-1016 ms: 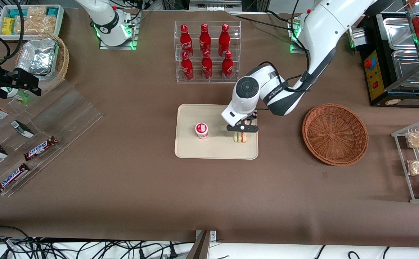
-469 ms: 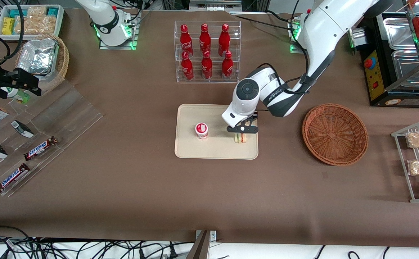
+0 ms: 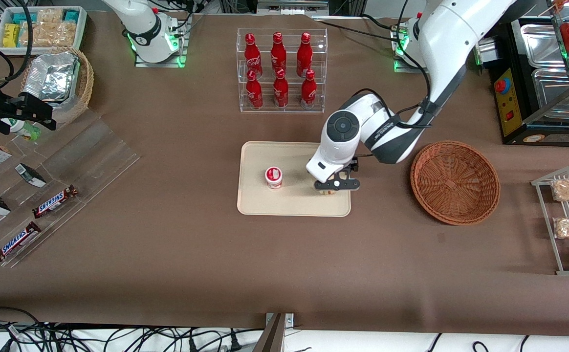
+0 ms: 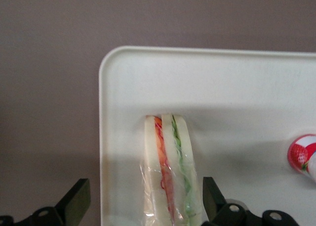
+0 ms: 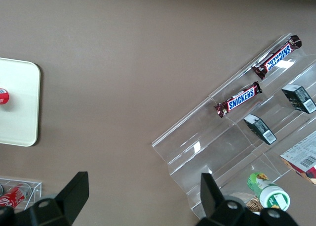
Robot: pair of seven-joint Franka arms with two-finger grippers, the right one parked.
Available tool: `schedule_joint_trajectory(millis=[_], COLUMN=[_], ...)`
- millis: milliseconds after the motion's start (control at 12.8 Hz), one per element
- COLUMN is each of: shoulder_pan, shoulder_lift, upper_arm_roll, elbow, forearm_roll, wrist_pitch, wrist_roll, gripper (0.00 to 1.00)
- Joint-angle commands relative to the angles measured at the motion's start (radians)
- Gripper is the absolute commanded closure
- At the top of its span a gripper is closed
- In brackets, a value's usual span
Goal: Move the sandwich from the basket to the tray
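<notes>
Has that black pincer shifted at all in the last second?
Yes. Against the tray, the pincer has slid toward the nearer rim and slightly toward the basket, now open over the sandwich.

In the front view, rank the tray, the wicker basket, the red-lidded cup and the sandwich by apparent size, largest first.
1. Tray
2. Basket, not far short of the tray
3. Red-lidded cup
4. Sandwich, unsure: the gripper, jaws open either side of it, hides most of it, so it may really match or exceed the cup.
</notes>
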Motion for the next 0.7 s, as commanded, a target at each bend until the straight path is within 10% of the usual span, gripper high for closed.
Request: schedule_joint_trajectory(millis=[0,625], shoulder_pan=[0.023,0.175], shoulder_lift=[-0.041,-0.199], upper_arm_roll=[-0.004,-0.007], elbow=[0.099,0.213], forearm_roll=[-0.037,-0.083], wrist_pitch=[-0.097,-0.297], wrist_roll=[-0.012,-0.001], gripper=[0.00,0.00])
